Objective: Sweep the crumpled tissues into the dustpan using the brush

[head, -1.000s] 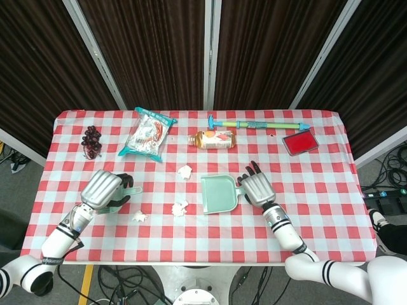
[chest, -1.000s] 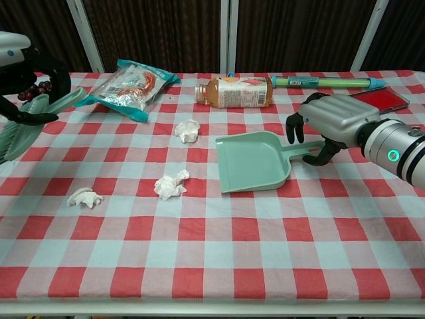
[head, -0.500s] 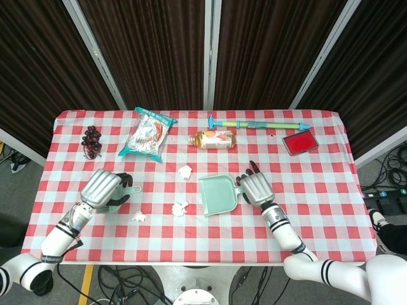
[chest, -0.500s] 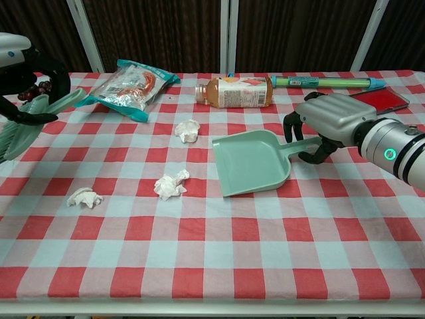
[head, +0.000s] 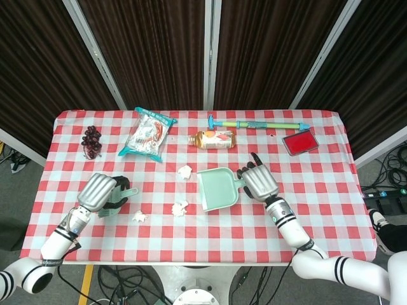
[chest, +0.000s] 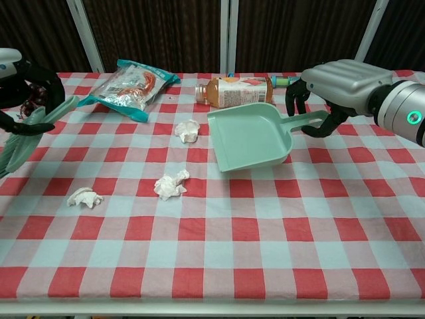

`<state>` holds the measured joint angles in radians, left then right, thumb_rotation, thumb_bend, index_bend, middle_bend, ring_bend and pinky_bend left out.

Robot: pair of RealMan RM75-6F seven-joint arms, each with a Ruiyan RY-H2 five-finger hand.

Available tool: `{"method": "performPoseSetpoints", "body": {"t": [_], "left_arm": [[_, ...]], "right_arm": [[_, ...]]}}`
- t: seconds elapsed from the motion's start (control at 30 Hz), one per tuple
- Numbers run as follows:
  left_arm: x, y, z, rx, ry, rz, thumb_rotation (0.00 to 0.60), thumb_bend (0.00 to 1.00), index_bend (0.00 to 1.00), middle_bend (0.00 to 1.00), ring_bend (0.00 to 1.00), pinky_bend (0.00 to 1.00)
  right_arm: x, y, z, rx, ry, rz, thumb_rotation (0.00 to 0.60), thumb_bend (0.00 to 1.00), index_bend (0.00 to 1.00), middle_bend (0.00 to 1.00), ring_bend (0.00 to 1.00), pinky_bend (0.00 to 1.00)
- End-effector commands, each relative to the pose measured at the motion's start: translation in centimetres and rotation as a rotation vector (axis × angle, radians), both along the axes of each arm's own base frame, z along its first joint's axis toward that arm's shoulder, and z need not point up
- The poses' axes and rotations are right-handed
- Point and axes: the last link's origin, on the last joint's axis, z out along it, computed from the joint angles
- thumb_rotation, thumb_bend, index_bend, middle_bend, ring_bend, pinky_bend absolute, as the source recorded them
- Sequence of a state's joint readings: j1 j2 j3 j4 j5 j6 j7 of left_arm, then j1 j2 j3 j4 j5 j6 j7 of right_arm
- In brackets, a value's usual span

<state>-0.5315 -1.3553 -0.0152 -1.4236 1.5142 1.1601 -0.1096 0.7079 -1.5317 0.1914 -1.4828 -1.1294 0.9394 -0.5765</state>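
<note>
We see the right robot hand [chest: 332, 83] grasping the handle of the green dustpan [chest: 251, 136], which now hangs tilted above the checked surface [chest: 265, 252], higher in the chest view than a second ago, when it lay flat. The left robot hand [chest: 20, 90] at the frame's left edge still holds the green brush [chest: 26, 133], now slightly lower. Three crumpled tissues lie unswept: one [chest: 188, 129] just left of the dustpan, one [chest: 171, 185] at centre, one [chest: 84, 197] further left. Along the upper edge sit a snack bag [chest: 129, 81], a bottle [chest: 232, 91], a toy tube [head: 257, 124] and a red case [head: 299, 142].
</note>
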Motion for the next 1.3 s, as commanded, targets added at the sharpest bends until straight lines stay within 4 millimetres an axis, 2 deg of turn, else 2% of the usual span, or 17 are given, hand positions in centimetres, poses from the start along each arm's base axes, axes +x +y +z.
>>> {"method": "performPoseSetpoints", "body": {"t": [0.03, 0.37, 0.8, 1.3], "left_arm": [[-0.8, -0.6, -0.8, -0.019, -0.017, 0.024, 0.6, 0.46, 0.53, 0.58, 0.84, 0.97], [-0.1, -1.6, -4.2, -0.044, -0.097, 0.023, 0.6, 0.46, 0.53, 0.58, 0.84, 0.97], [3.3, -0.9, -7.5, -0.095, -0.182, 0.007, 0.6, 0.46, 0.53, 0.58, 0.84, 0.97], [7.6, 0.1, -10.0, -0.145, -0.278, -0.013, 0.6, 0.46, 0.53, 0.58, 0.84, 0.97]], "right_arm": [[-0.1, -0.1, 0.0, 0.023, 0.032, -0.005, 0.6, 0.33, 0.61, 0.56, 0.28, 0.07], [-0.5, 0.3, -2.0, 0.069, 0.075, -0.013, 0.6, 0.33, 0.61, 0.56, 0.27, 0.07], [1.2, 0.6, -3.8, 0.083, 0.072, 0.018, 0.6, 0.34, 0.61, 0.56, 0.28, 0.07], [3.0, 1.2, -5.8, 0.088, 0.119, 0.075, 0.6, 0.34, 0.61, 0.56, 0.28, 0.08]]}}
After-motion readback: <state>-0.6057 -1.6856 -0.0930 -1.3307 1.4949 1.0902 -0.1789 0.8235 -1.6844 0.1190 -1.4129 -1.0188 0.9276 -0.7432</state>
